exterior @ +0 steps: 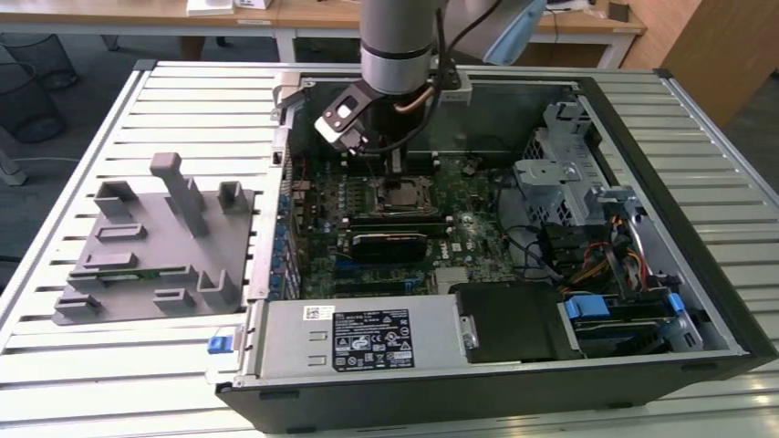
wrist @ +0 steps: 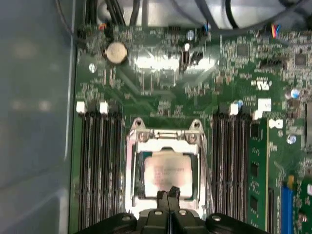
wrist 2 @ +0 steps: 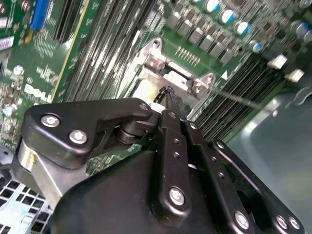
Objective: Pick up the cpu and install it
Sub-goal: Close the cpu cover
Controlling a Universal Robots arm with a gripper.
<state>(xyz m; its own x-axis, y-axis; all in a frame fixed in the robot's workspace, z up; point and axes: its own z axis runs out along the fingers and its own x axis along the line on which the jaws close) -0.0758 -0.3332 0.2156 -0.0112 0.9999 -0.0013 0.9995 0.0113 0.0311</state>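
Silver-grey cpu (wrist: 168,173) lay flat in the motherboard socket (wrist: 132,165); the black hand (wrist: 168,193), closed tight with nothing held, hovered at its edge.

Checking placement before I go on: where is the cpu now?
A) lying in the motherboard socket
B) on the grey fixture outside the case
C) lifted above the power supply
A: in the first wrist view the cpu lies flat inside the socket frame between the memory slots, the tool at its edge.
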